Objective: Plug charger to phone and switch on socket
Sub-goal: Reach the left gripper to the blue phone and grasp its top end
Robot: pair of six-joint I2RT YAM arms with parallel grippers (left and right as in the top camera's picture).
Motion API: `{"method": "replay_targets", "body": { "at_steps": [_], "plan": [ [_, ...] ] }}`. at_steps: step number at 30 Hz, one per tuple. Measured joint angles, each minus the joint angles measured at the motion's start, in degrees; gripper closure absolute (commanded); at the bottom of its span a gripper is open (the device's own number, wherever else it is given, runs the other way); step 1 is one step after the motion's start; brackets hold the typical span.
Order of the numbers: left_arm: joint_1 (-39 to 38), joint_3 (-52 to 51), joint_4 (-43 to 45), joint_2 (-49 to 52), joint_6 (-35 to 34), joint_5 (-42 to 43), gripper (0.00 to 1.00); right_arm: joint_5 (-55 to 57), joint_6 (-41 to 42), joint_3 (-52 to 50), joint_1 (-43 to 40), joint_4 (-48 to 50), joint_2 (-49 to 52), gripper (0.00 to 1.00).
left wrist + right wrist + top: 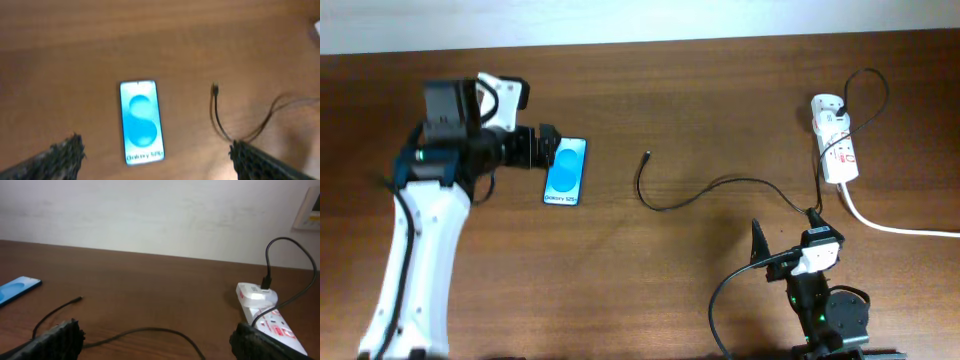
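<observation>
The phone [567, 172] lies flat on the table with its blue screen up and dark text at its near end. It also shows in the left wrist view [141, 121]. My left gripper [546, 148] is open and empty, hovering over the phone's far left corner; in its wrist view [156, 152] the phone lies between the fingers. The charger [665, 206] is a thin black cable whose free tip [648, 156] lies right of the phone, running to the socket [836, 150] at the far right. My right gripper [786, 240] is open and empty, low near the front edge [157, 336].
The socket's thick white cord [895, 226] runs off the right edge. The right wrist view shows the socket [265, 311], the cable tip [78, 299], the phone [18, 289] and a pale wall behind the table. The table is brown wood.
</observation>
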Motion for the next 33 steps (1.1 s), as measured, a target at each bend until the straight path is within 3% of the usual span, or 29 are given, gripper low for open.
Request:
{"method": "replay_targets", "body": {
  "at_steps": [3, 8, 11, 15, 18, 19, 23, 33],
  "plan": [
    [0.00, 10.93, -11.85, 8.20, 0.02, 0.22, 0.01, 0.00, -0.02, 0.00, 0.00, -0.76, 0.00, 0.02],
    [0.00, 12.31, -13.94, 13.29, 0.00, 0.20, 0.01, -1.84, 0.02, 0.26, 0.00, -1.20, 1.92, 0.02],
    [0.00, 12.33, -13.75, 13.79, 0.00, 0.22, 0.01, -4.13, 0.17, 6.64, 0.02, -4.44, 11.32, 0.02],
    [-3.41, 12.55, -13.66, 13.92, 0.00, -2.32, 0.01, -7.61, 1.60, 31.41, 0.02, -18.58, 32.22, 0.02],
    [-7.30, 12.85, -13.64, 16.59, -3.91, -7.04, 0.01, -9.46, 1.77, 50.73, 0.00, -33.88, 43.34, 0.02],
    [-7.65, 12.90, -13.75, 18.40, -5.22, -7.93, 0.01, -9.84, 1.81, 58.88, 0.00, -44.35, 47.65, 0.02],
    [-7.69, 13.31, -13.92, 23.47, -9.07, -11.39, 0.01, -11.47, 1.92, 74.93, 0.00, -55.78, 57.99, 0.02],
    [-10.29, 14.12, -8.59, 32.44, -9.42, -14.21, 0.01, -19.45, 1.97, 76.11, 0.00, -58.38, 71.38, 0.02]
  ]
}}
